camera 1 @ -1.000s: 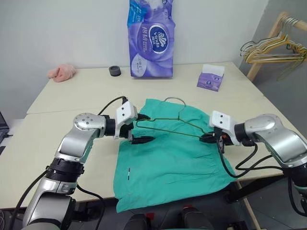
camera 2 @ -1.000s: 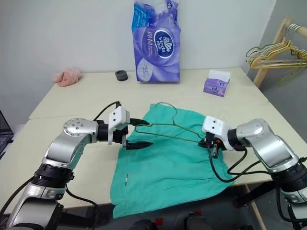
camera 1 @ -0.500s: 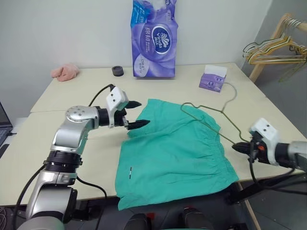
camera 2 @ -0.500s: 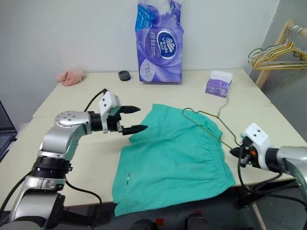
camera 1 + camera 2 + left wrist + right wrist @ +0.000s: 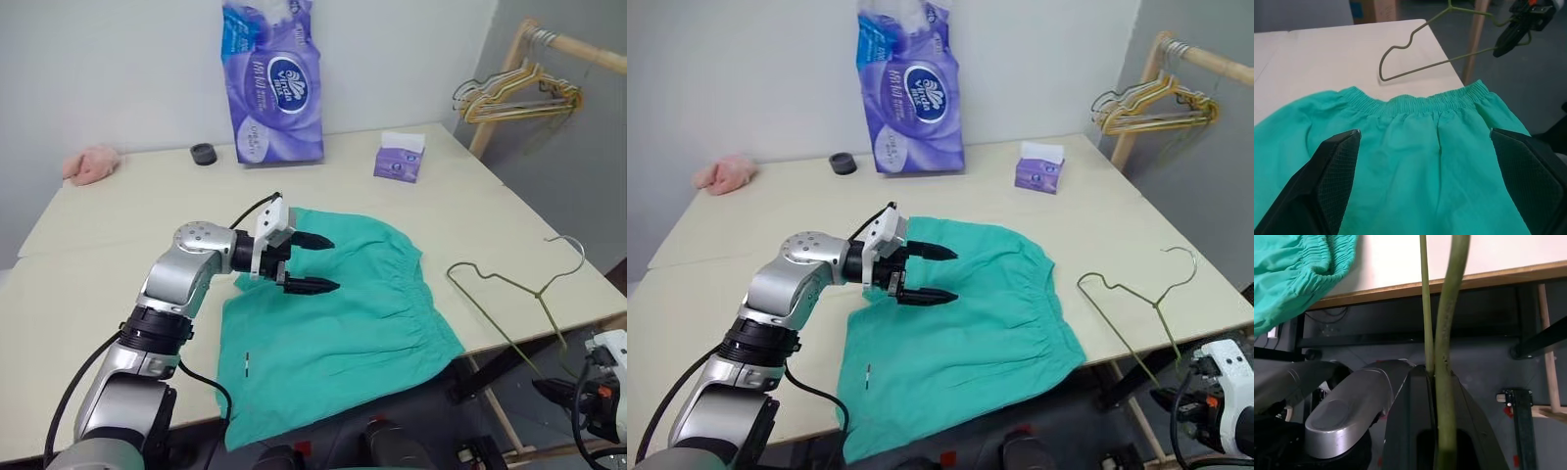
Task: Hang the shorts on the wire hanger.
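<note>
The teal-green shorts [image 5: 338, 318] lie flat on the table, waistband [image 5: 1444, 100] toward its right edge. My left gripper [image 5: 335, 263] hovers open just above their upper left part, nothing between its black fingers [image 5: 1337, 171]. The thin olive wire hanger [image 5: 1157, 305] is lifted in the air past the shorts' right side, its hook up, over the table's right edge. My right gripper [image 5: 1435, 374] is shut on the hanger's wire low down, off the table's front right corner [image 5: 556, 390].
At the back of the table stand a purple tissue pack [image 5: 269, 83], a small purple tissue box [image 5: 399, 159], a black roll [image 5: 203, 153] and a pink cloth [image 5: 90, 164]. A wooden rack with a bunch of hangers [image 5: 514, 93] stands to the right.
My right gripper has pulled the hanger off the shorts, toward the front and to the right, past the table's edge. The left gripper has shifted slightly right over the shorts. The camera has turned right.
</note>
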